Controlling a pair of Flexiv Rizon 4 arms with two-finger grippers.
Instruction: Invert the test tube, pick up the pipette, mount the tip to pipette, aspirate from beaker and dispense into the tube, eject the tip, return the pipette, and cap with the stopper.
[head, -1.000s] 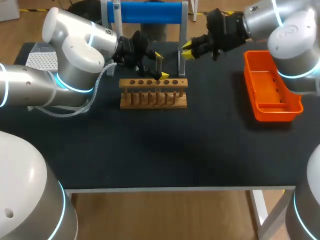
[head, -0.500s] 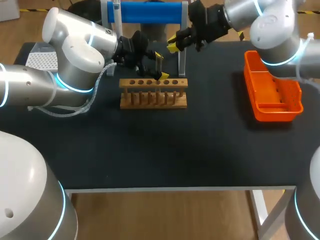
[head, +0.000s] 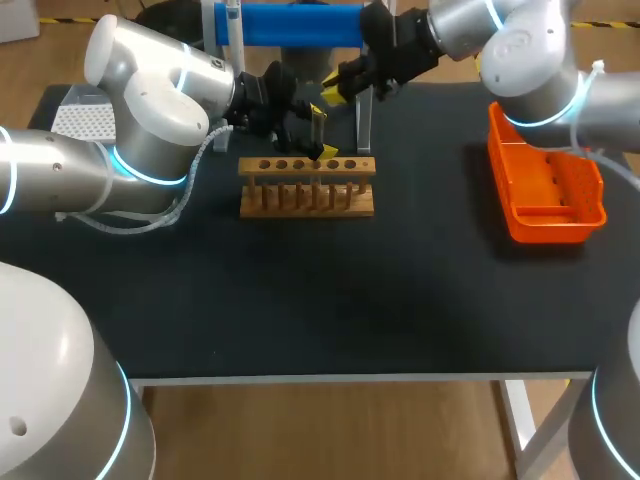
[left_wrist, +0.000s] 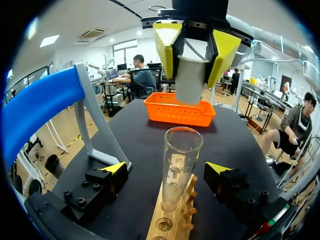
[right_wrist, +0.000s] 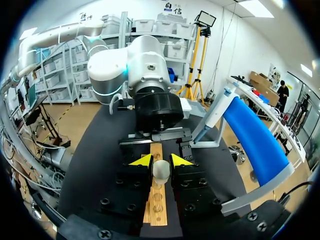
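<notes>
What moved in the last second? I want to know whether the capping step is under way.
The right gripper, shut on the stopper, swung from near the orange basket towards my left, ending just above the test tube in the wooden rack. The left gripper stayed open on either side of the test tube. Nothing else moved.

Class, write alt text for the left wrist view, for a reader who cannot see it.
An upright glass test tube stands in a wooden rack, untouched between the fingers of the open left tool. Above it, the right tool grips a grey stopper; an orange basket lies beyond.
</notes>
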